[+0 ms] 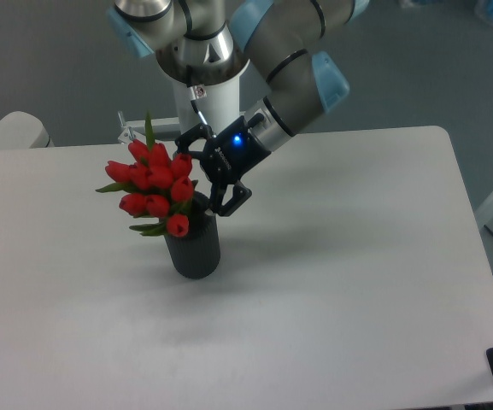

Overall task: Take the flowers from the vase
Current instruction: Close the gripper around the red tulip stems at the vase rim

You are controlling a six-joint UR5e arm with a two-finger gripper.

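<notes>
On your left you see the flowers [155, 186], a tight red bunch standing in the black vase [194, 245] on the white table [357, 282]. Just to their right your gripper [202, 172] has its two fingers spread wide, right beside the buds, pinching nothing.

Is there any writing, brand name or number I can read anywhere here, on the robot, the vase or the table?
None can be read: the vase, the flowers, the table and the gripper show no legible text. The gripper carries only a blue light, not a sign.
</notes>
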